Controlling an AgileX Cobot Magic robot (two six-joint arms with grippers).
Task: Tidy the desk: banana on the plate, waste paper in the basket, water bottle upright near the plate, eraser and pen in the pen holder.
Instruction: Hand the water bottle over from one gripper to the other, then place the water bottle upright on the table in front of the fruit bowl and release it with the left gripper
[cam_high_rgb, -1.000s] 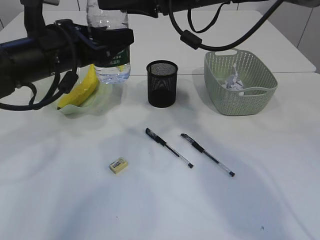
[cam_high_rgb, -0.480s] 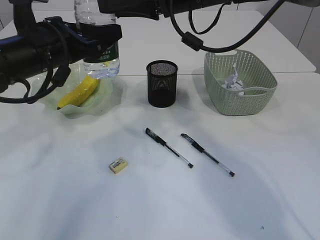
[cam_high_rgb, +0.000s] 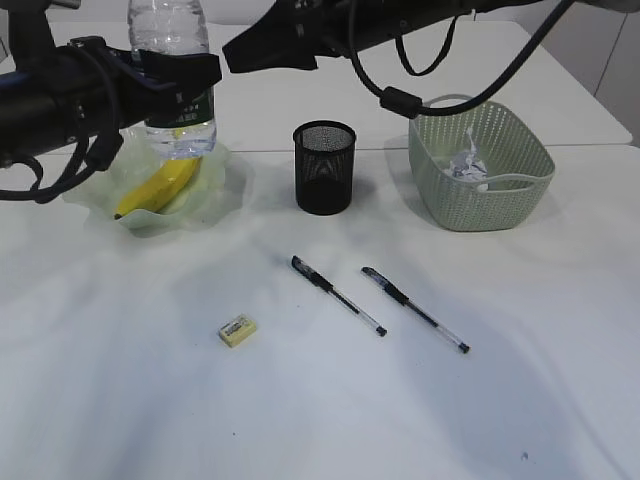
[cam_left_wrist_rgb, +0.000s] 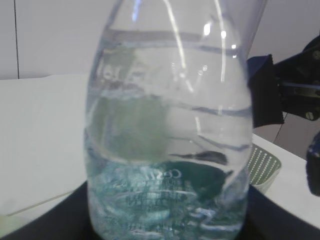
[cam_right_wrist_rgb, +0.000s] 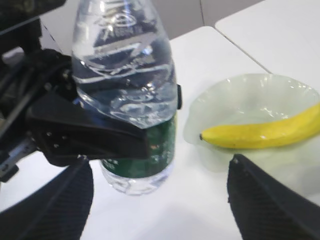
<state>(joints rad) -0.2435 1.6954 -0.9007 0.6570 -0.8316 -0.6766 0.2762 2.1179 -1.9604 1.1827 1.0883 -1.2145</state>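
The water bottle (cam_high_rgb: 170, 60) is upright with my left gripper (cam_high_rgb: 178, 82) shut on its green-labelled lower half. Its base is over the pale green plate (cam_high_rgb: 215, 190), well above the table. The banana (cam_high_rgb: 160, 185) lies on the plate. In the left wrist view the bottle (cam_left_wrist_rgb: 167, 125) fills the frame. My right gripper (cam_high_rgb: 242, 52) hangs open to the right of the bottle, holding nothing. In its own view the bottle (cam_right_wrist_rgb: 127, 90) and banana (cam_right_wrist_rgb: 265, 131) lie beyond its fingers (cam_right_wrist_rgb: 270, 200). Two pens (cam_high_rgb: 337, 295) (cam_high_rgb: 413, 309) and a yellow eraser (cam_high_rgb: 237, 330) lie on the table. Waste paper (cam_high_rgb: 467, 160) sits in the basket (cam_high_rgb: 500, 205).
The black mesh pen holder (cam_high_rgb: 324, 167) stands in the middle between plate and basket. The right arm's cables loop above the holder and basket. A seam between two tables runs behind the plate.
My left gripper has carried the bottle leftward, from beside the plate's right rim to above the plate. My right gripper has drawn away from the bottle's top toward the right.
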